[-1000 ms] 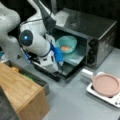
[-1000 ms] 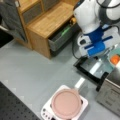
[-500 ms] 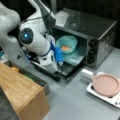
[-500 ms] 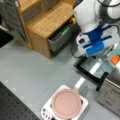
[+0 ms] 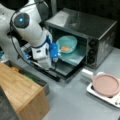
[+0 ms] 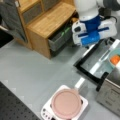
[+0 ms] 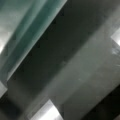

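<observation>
A black toaster oven (image 5: 100,30) stands with its door (image 5: 65,71) folded down and open. Inside, a teal bowl (image 5: 67,43) holding something orange (image 5: 65,48) rests on a teal tray (image 5: 75,56). My gripper (image 5: 54,65) hangs just above the open door, in front of the bowl, with nothing seen between its fingers. In a front view the white and blue hand (image 6: 91,35) covers the fingers above the door (image 6: 91,66). The wrist view shows the teal tray's edge (image 7: 22,32) and the dark door glass (image 7: 62,50) close up.
A pink round pan (image 5: 106,85) sits on a white hotplate (image 5: 96,93) at a front view's right, also seen as pan (image 6: 66,103) near a front view's bottom. A wooden cabinet (image 6: 50,22) with a dark drawer (image 6: 60,38) stands beside the arm. Grey table (image 6: 30,72).
The hand has drifted slightly away from the oven mouth, over the open door. The bowl, tray and pan have not moved.
</observation>
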Available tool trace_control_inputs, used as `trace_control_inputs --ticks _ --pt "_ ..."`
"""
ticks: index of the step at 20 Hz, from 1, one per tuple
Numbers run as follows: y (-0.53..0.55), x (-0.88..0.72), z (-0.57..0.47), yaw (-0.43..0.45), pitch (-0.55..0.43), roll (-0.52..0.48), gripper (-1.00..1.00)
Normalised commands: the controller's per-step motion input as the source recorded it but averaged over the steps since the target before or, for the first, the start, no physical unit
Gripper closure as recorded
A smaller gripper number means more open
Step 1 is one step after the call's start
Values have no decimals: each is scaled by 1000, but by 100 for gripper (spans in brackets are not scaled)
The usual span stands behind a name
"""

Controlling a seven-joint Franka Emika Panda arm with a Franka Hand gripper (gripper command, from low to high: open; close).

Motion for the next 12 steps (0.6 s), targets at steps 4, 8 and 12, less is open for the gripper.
trace_control_inputs --ticks 4,8,12 --pt "106 230 184 -6 215 -50 -100" --pt "364 197 120 -45 211 15 -100" --pt "464 162 115 -87 196 55 -100"
